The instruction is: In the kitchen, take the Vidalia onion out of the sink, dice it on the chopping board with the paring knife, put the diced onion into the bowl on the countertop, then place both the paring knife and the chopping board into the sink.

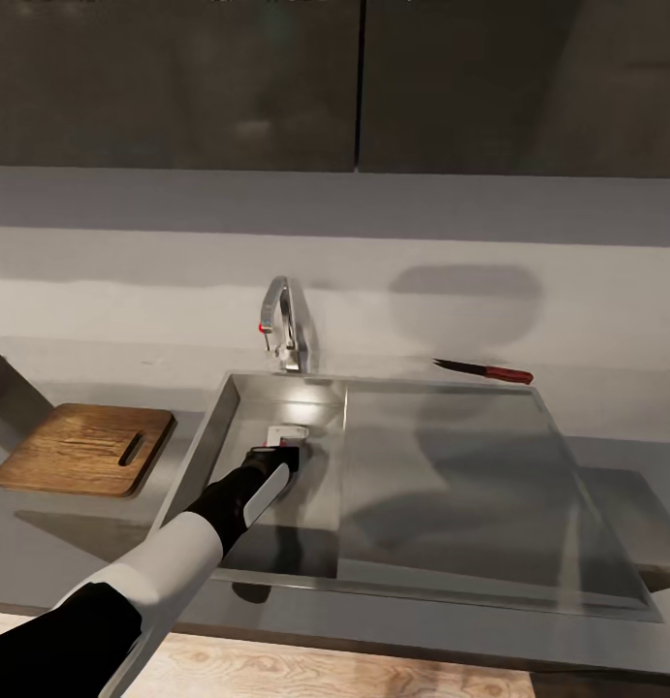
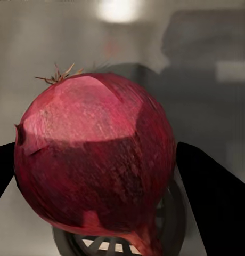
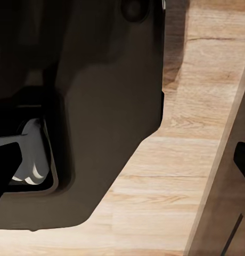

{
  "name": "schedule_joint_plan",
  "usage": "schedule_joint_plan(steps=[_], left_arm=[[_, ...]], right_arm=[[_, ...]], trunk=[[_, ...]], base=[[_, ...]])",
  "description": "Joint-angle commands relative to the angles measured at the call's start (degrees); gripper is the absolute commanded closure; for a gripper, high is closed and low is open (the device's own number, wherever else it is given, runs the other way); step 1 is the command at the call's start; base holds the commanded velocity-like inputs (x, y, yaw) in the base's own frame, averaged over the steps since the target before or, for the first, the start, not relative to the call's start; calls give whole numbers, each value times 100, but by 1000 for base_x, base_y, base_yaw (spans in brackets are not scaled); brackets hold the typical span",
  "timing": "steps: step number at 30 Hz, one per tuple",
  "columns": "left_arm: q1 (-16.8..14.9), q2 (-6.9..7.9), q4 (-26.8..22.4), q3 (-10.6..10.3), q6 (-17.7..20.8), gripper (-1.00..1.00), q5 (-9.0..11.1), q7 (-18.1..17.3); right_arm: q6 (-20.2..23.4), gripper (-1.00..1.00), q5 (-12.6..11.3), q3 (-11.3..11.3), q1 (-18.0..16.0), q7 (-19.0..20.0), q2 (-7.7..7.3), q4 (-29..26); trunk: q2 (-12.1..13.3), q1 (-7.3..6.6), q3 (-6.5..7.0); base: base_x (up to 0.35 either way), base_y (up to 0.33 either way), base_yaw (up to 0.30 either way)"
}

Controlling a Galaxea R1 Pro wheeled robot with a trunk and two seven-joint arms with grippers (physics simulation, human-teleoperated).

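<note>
Red Vidalia onion (image 2: 96, 160) between left end effector (image 2: 122, 176) fingers (image 2: 218, 202), over the sink (image 1: 276, 407) drain.

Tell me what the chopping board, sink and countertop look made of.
Chopping board: wood, matte; brown streaky grain shows. Sink: likely brushed steel; grey, with soft reflections on the drainboard. Countertop: unclear material, perhaps laminate or stone; smooth grey with a slight gloss.

My head camera looks forward and down over the sink (image 1: 276, 456) and countertop (image 1: 606, 465). My left wrist camera sits very near the Vidalia onion (image 2: 93, 160) inside that basin, sharing it with the head view. My right wrist camera apparently faces the wooden floor (image 3: 176, 176).
</note>
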Motion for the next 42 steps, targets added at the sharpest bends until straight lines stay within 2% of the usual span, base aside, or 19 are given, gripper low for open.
schedule_joint_plan(steps=[1, 13, 15, 18, 21, 26, 30, 35, 39, 42], left_arm=[[-6, 2, -19, -34, 19, 100, 50, 49], [-6, 1, -620, -31, 129, 100, 50, 55], [-6, 5, -777, -30, 296, 100, 50, 56], [-6, 14, -1196, -29, 887, 100, 50, 58], [-6, 32, -1546, -28, 1288, 100, 51, 76], [-6, 72, -1882, -20, 1759, 100, 57, 287], [-6, 92, -2338, 2, 2524, 100, 64, 453], [-1, 143, -2850, 9, 3217, 100, 67, 489], [2, 268, -3038, 47, 3385, 100, 74, 495], [2, 374, -3134, 277, 3432, 100, 99, 497]], right_arm=[[-21, -100, -52, 48, -4, -7, 7, 5], [-39, -100, -52, 48, -4, -20, 2, 5], [-43, -100, -52, 48, -4, -21, 2, 5], [-47, -100, -52, 48, -4, -21, -3, 4], [-47, -100, -52, 48, -4, -22, -6, -1], [-48, -100, -52, 48, -4, -22, -11, -6], [-55, -100, -52, 43, -4, -22, -24, -16], [-56, -100, -57, 41, -2, -23, -25, -20], [-56, -100, -60, 40, -3, -29, -30, -22], [-61, -100, -85, 40, -3, -36, -35, -30]], trunk=[[-10, 3, -6], [-10, 3, 93], [-10, 3, 111], [-10, 3, 138], [-10, 3, 165], [-10, 3, 211], [-10, 3, 247], [-10, 3, 292], [-10, 3, 328], [-10, 3, 355]], base=[[0, 0, 0], [0, 0, 0], [0, 0, 0], [0, 0, 0], [0, 0, 0], [0, 0, 0], [0, 0, 0], [0, 0, 0], [0, 0, 0], [0, 0, 0]])
